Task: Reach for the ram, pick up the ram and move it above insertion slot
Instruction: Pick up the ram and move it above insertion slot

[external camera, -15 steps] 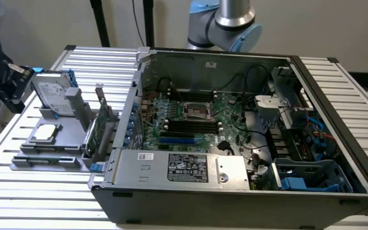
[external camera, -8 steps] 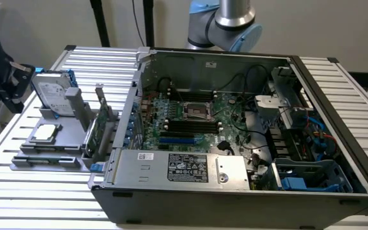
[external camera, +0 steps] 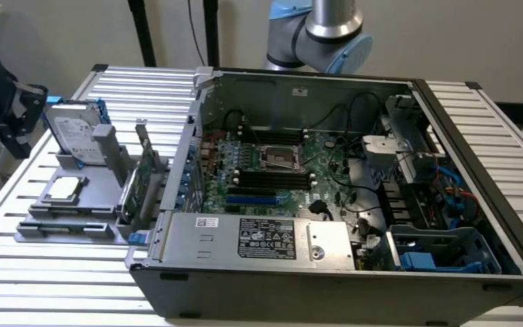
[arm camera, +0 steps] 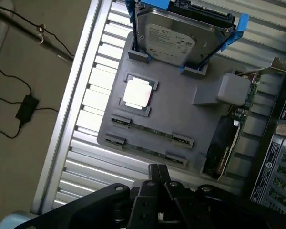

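Two slim green sticks stand on edge in clipped grooves of the grey holder (arm camera: pixel 181 109), and I take the one nearer my pincer (arm camera: pixel 158 168) as the ram (arm camera: pixel 144 149). I judge they are set that way so the long top edge is free to be pinched from above. The pincer is clenched with nothing between its fingers, hovering high over the table and well clear of the ram. The holder also props the hard drive (arm camera: pixel 178 40) upright, beds the processor chip (arm camera: pixel 137 93) flat, and keeps the expansion card (arm camera: pixel 224 143) on edge, each apart from the others. On the slatted surface (external camera: pixel 62 286) the computer case (external camera: pixel 334 272) lies open on its side, likely so the insertion slot (external camera: pixel 271 178) faces up
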Tool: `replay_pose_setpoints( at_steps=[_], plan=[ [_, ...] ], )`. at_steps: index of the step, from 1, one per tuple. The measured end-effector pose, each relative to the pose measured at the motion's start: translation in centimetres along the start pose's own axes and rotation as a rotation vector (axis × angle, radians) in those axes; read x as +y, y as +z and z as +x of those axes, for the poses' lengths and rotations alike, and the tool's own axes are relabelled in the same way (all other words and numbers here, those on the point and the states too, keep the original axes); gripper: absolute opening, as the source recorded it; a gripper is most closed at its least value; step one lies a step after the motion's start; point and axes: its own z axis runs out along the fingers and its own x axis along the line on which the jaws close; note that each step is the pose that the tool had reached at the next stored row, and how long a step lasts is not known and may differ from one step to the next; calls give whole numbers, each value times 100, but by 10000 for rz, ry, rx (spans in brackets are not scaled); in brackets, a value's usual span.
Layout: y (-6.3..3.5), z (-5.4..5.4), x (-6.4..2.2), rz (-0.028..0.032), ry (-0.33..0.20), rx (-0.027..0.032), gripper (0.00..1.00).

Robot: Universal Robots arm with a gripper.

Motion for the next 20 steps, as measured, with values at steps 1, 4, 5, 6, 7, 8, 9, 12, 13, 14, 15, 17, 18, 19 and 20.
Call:
replay_pose_setpoints(
  at_steps=[1,4,5,6,7,8,9,12,13,14,15,17,18,19,20],
  plan=[
    [1,0,0,0,-187,5,11],
    [7,0,0,4,-732,22,11],
    [10,-1,-1,5,-911,28,11],
    [13,0,0,5,-1091,34,11],
    [18,0,-1,5,-1275,40,11],
    [23,0,-1,5,-1456,47,11],
    [28,0,-1,5,-1647,54,11],
    [43,0,-2,5,-2190,76,11],
    [49,0,-2,4,-2371,82,11],
    [53,0,-2,4,-2550,89,11],
    [57,0,-2,5,-2730,97,11],
    [61,0,-2,5,-3100,109,11],
    [63,0,-3,6,-3281,113,11],
    [64,0,-3,8,-3465,118,11],
    [65,0,-3,10,-3646,120,11]
  ],
)
